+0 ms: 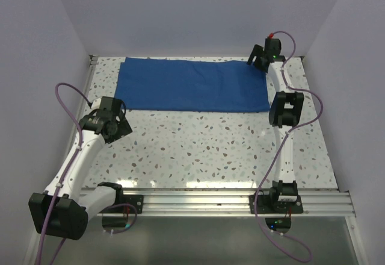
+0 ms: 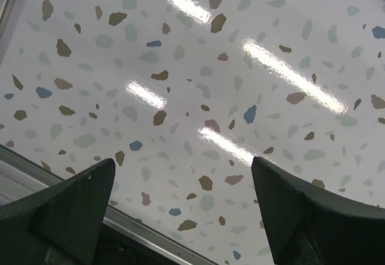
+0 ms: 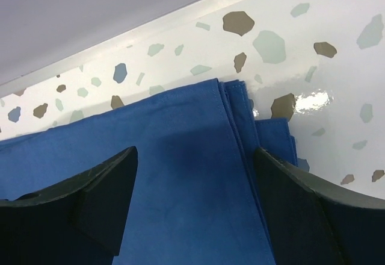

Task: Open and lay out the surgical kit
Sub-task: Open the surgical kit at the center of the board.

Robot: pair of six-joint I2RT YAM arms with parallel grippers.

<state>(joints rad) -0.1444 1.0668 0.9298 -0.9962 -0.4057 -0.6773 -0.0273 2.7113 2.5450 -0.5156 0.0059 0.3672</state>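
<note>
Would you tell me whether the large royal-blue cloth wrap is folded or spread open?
Folded: the large royal-blue cloth wrap lies as a flat rectangle, with stacked layer edges showing at its corner.

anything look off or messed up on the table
Nothing stands out. The blue cloth lies folded and flat along the far side of the table; only its layered edges at the right corner sit slightly staggered. No spill or damage shows.

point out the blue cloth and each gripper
blue cloth (image 1: 192, 84), top view, middle of the folded wrap
right gripper (image 3: 195, 150), right wrist view, midway between fingertips
left gripper (image 2: 183, 161), left wrist view, midway between fingertips
</note>
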